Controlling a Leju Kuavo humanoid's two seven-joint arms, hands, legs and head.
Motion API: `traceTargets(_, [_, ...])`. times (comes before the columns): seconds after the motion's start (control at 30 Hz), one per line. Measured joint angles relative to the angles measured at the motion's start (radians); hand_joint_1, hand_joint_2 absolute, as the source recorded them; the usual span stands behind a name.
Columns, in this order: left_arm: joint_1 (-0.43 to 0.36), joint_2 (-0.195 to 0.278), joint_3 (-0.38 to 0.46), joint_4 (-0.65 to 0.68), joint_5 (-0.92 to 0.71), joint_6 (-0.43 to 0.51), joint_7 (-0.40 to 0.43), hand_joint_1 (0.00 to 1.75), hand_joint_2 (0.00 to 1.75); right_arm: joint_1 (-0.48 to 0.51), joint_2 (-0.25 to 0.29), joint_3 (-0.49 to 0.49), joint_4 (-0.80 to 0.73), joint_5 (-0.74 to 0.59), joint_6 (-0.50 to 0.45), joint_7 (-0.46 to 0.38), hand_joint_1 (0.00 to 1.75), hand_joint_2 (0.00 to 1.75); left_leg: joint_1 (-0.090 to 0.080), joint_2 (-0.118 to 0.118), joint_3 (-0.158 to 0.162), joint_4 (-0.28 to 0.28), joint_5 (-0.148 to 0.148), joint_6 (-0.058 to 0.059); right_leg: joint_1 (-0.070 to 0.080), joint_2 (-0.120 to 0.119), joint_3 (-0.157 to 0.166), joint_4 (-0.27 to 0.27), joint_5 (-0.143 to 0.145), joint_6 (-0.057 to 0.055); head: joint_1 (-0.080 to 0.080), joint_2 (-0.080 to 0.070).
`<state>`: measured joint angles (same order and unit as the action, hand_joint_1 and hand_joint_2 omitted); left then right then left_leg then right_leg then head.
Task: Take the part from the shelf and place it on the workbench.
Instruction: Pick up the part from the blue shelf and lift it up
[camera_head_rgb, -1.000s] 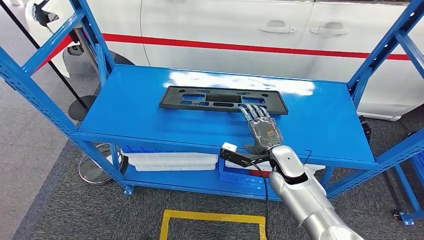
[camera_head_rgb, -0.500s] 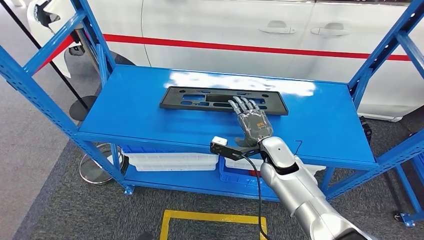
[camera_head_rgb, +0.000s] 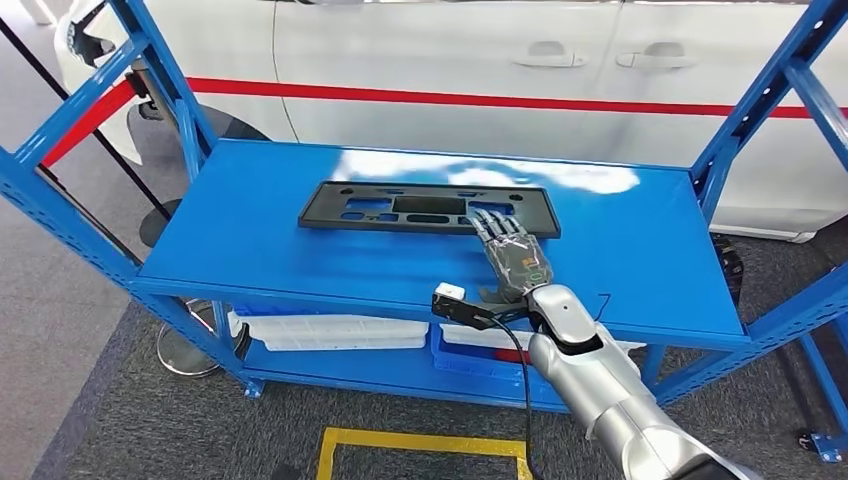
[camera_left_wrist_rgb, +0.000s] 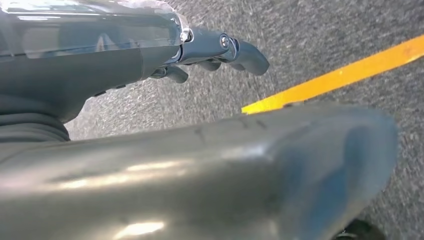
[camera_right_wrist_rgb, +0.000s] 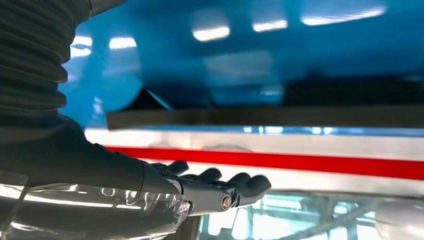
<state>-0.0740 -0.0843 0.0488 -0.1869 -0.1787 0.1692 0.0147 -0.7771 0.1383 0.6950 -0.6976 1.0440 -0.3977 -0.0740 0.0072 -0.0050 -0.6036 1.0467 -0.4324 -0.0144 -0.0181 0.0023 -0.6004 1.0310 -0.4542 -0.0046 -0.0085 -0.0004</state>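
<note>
The right hand (camera_head_rgb: 512, 258) lies flat, fingers spread and extended, fingertips over the black plastic panel's (camera_head_rgb: 400, 208) near edge at its 5 o'clock corner on the blue shelf (camera_head_rgb: 250, 250).

Light: bright, even, from overhead | Glare: white patch on the far side of the blue shelf top (camera_head_rgb: 300, 250) | Shadows: soft, faint | Blur: right wrist view smeared; left wrist view's near parts out of focus
</note>
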Motion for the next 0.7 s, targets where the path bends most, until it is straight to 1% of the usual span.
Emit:
traceTargets(0.03, [0.000,0.000,0.000,0.000,-0.001,-0.001,-0.001,0.00,0.00,-0.001,0.000,0.001,0.003,-0.001,-0.002,0.002,0.00,1.75,0.002,0.001,-0.011,0.024,-0.005,-0.005,-0.001,0.000,0.008,-0.002,-0.003,-0.006,0.000,0.000])
traceTargets(0.07, [-0.001,0.000,0.000,0.000,-0.003,-0.001,-0.001,0.00,0.00,-0.002,0.000,0.002,0.005,-0.001,-0.005,0.005,0.00,1.75,0.004,0.001,-0.035,0.068,-0.016,-0.009,-0.002,0.000,0.017,-0.003,-0.007,-0.012,-0.001,0.000])
traceTargets(0.1, [-0.002,0.000,0.000,0.000,-0.005,-0.002,-0.002,0.00,0.00,-0.002,-0.001,0.004,0.006,-0.002,-0.006,0.009,0.00,1.75,0.005,0.002,-0.069,0.127,-0.034,-0.013,-0.001,0.000,0.025,-0.004,-0.013,-0.016,-0.001,0.000])
traceTargets(0.13, [-0.001,0.000,0.000,0.000,-0.008,-0.003,-0.001,0.00,0.00,0.001,-0.001,0.006,0.008,-0.002,-0.007,0.014,0.00,1.75,0.005,0.002,-0.109,0.192,-0.058,-0.015,-0.001,0.000,0.032,-0.004,-0.020,-0.018,-0.001,0.000])
traceTargets(0.17, [0.000,0.000,0.000,0.000,-0.011,-0.004,-0.001,0.00,0.00,0.005,-0.002,0.007,0.010,-0.002,-0.008,0.018,0.00,1.75,0.005,0.002,-0.146,0.244,-0.079,-0.017,0.000,0.001,0.041,-0.004,-0.028,-0.019,-0.001,0.000])
traceTargets(0.2, [0.001,0.000,0.000,0.000,-0.014,-0.005,0.001,0.00,0.00,0.011,-0.004,0.008,0.012,-0.002,-0.009,0.023,0.00,1.75,0.005,0.002,-0.170,0.266,-0.087,-0.016,0.001,0.002,0.052,-0.004,-0.037,-0.020,-0.001,0.000])
traceTargets(0.23, [0.002,0.000,0.000,0.000,-0.016,-0.007,0.002,0.00,0.00,0.016,-0.006,0.009,0.014,-0.002,-0.010,0.027,0.00,1.75,0.005,0.002,-0.177,0.253,-0.080,-0.014,0.002,0.003,0.064,-0.004,-0.046,-0.019,-0.001,0.000])
traceTargets(0.27, [0.002,0.000,0.000,0.000,-0.019,-0.008,0.004,0.00,0.00,0.020,-0.007,0.010,0.014,-0.002,-0.012,0.029,0.00,1.75,0.005,0.002,-0.167,0.205,-0.054,-0.010,0.002,0.004,0.078,-0.004,-0.057,-0.018,-0.001,0.000])
traceTargets(0.33, [0.003,0.001,0.000,0.000,-0.022,-0.010,0.006,0.00,0.00,0.026,-0.010,0.011,0.015,-0.002,-0.017,0.034,0.00,1.75,0.001,0.002,-0.126,0.067,0.035,0.001,0.004,0.006,0.104,-0.005,-0.080,-0.012,-0.001,0.000])
traceTargets(0.37, [0.002,0.001,-0.001,0.000,-0.024,-0.011,0.007,0.00,0.00,0.029,-0.013,0.013,0.015,-0.002,-0.020,0.035,0.00,1.75,-0.002,0.002,-0.110,0.019,0.065,0.005,0.004,0.008,0.113,-0.007,-0.090,-0.007,-0.001,0.000])
traceTargets(0.4, [0.001,0.001,-0.002,0.000,-0.026,-0.012,0.008,0.00,0.00,0.031,-0.015,0.014,0.014,-0.003,-0.023,0.036,0.00,1.75,-0.005,0.002,-0.099,-0.008,0.083,0.010,0.005,0.009,0.122,-0.011,-0.098,-0.001,-0.001,0.000])
traceTargets(0.43, [0.001,0.001,-0.003,0.000,-0.028,-0.013,0.009,0.00,0.00,0.032,-0.017,0.015,0.013,-0.003,-0.027,0.036,0.00,1.75,-0.008,0.002,-0.094,-0.014,0.078,0.014,0.006,0.010,0.130,-0.011,-0.100,0.007,-0.001,0.000])
traceTargets(0.47, [-0.001,0.001,-0.004,0.000,-0.030,-0.014,0.010,0.00,0.00,0.032,-0.018,0.016,0.011,-0.003,-0.029,0.037,0.00,1.75,-0.007,0.002,-0.083,-0.017,0.072,0.021,0.007,0.011,0.135,-0.009,-0.097,0.014,-0.002,0.000])
traceTargets(0.5, [-0.001,0.001,-0.004,0.000,-0.031,-0.015,0.011,0.00,0.00,0.033,-0.019,0.017,0.009,-0.004,-0.031,0.037,0.00,1.75,-0.006,0.002,-0.070,-0.023,0.068,0.028,0.006,0.010,0.136,0.006,-0.091,0.019,-0.002,0.000])
traceTargets(0.53, [-0.002,0.001,-0.005,0.000,-0.032,-0.016,0.011,0.00,0.00,0.033,-0.021,0.017,0.009,-0.004,-0.031,0.039,0.00,1.75,-0.005,0.002,-0.054,-0.030,0.063,0.035,0.006,0.009,0.125,0.038,-0.082,0.023,-0.002,0.000])
traceTargets(0.57, [-0.004,0.001,-0.005,0.000,-0.033,-0.016,0.012,0.00,0.00,0.035,-0.024,0.018,0.008,-0.004,-0.031,0.041,0.00,1.75,-0.003,0.002,-0.040,-0.035,0.057,0.040,0.005,0.007,0.099,0.086,-0.081,0.026,-0.002,0.000])
traceTargets(0.6, [-0.006,0.001,-0.005,0.000,-0.034,-0.016,0.013,0.00,0.00,0.038,-0.028,0.018,0.008,-0.004,-0.031,0.044,0.00,1.75,-0.003,0.001,-0.028,-0.039,0.050,0.044,0.004,0.006,0.059,0.145,-0.092,0.028,-0.002,0.000])
traceTargets(0.63, [-0.007,0.001,-0.005,0.000,-0.035,-0.016,0.014,0.00,0.00,0.042,-0.031,0.019,0.006,-0.003,-0.031,0.048,0.00,1.75,-0.003,0.000,-0.019,-0.040,0.042,0.047,0.004,0.005,0.015,0.200,-0.116,0.031,-0.002,0.000])
traceTargets(0.67, [-0.009,0.001,-0.005,0.000,-0.037,-0.016,0.015,0.00,0.00,0.047,-0.035,0.019,0.005,-0.003,-0.031,0.052,0.00,1.75,-0.004,-0.001,-0.009,-0.040,0.033,0.048,0.005,0.005,-0.027,0.241,-0.148,0.032,-0.002,0.000])
traceTargets(0.7, [-0.009,0.001,-0.006,0.000,-0.038,-0.017,0.016,0.00,0.00,0.052,-0.038,0.020,0.003,-0.001,-0.032,0.057,0.00,1.75,-0.006,-0.003,0.003,-0.040,0.022,0.049,0.005,0.004,-0.058,0.257,-0.175,0.032,-0.002,0.000])
